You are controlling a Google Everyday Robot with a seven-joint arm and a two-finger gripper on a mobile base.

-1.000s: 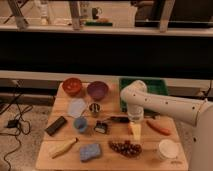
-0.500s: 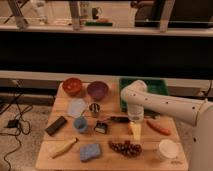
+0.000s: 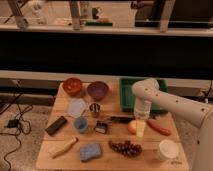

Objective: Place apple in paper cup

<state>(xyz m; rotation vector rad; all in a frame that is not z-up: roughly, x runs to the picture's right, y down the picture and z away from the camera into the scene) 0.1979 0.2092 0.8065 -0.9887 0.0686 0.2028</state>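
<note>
Apple [image 3: 131, 127] is found lying on the desk [image 3: 59, 160], a little to the right of the middle, and it has not been lifted yet. The end effector [image 3: 140, 130] is held low at the apple's 3 o'clock side, just beside it, and its fingers are spread wide with nothing pinched between them. Little is seen to have changed in the last second: the arm has been moved a little to the right, the fingers have been kept spread, and the apple has not been moved. From this it can be judged that the grab is only being lined up and has not been begun. The paper cup [image 3: 168, 149] is set upright near the desk's corner, at 4 o'clock from the apple. The carrot [image 3: 159, 128] is laid at 3 o'clock from the apple, and the grapes [image 3: 125, 147] are laid at 6 o'clock. The fingers would have to be brought around the apple and shut, and then the apple would have to be carried past the carrot and let go over the cup. Care would be needed so that the carrot is not bumped.
</note>
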